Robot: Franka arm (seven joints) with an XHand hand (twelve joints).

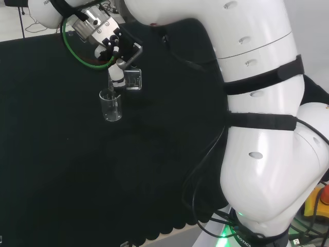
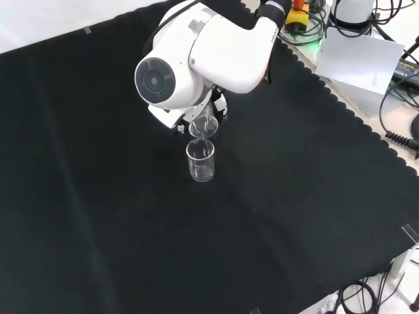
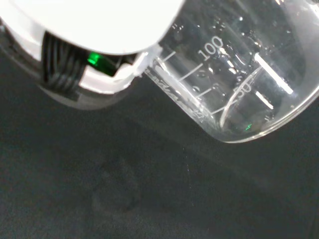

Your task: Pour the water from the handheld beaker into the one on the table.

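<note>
Black cloth [image 1: 77, 170] lies under my hand [image 1: 115, 49], its fingers curled round a tipped beaker [image 1: 132, 80] just above the standing beaker [image 1: 111, 105].

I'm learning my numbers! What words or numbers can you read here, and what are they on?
"100": on the scale of the handheld beaker, wrist view.
Next number down that scale: partly hidden, unreadable.
Print on the white paper, front view: too small to read.
Lettering on the arm's base, head view: cut off, "BOTICS" showing.
</note>
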